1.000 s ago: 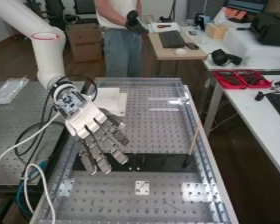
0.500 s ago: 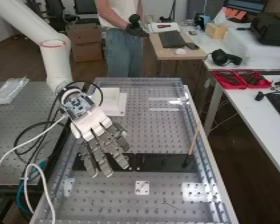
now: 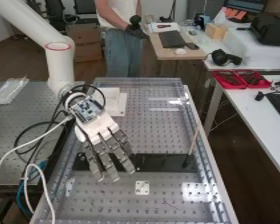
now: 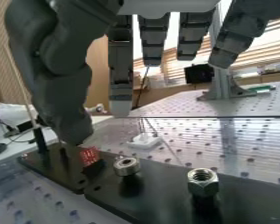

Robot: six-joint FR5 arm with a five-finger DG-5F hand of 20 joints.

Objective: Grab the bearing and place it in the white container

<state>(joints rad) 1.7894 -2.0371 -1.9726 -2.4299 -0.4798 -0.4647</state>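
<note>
Robot hand (image 3: 97,126), dark grey and segmented below a pale palm, hangs over the black, glossy plate (image 3: 160,162) with its long fingers nearly straight and its thumb set well apart from them, clamped on nothing. The silver ring-shaped metal bearing (image 4: 127,166) lies below the hand in the wrist view, on the plate, near the thumb's tip and lower than the fingertips, clear of contact. That drop is what the coming move turns on: the hand should go down, with the bearing brought between thumb and fingers. A ring gives no long side to line up with; its bore stands roughly upright, so a pinch across the smooth outer rim seems best.

To one side of the bearing is a bright hexagonal metal nut (image 4: 202,183), faceted and threaded inside; to the other, a small red ridged piece (image 4: 89,156). Either could be knocked by spread fingers. A thin wooden rod (image 3: 194,141) rises from the plate's other end. The perforated grey metal surface (image 3: 150,135) runs beneath everything. Farther along it, behind the hand in the high view, sits a low, matt, squarish white form (image 3: 117,104), probably the container. Grasping comes first; polished steel may slip.
</note>
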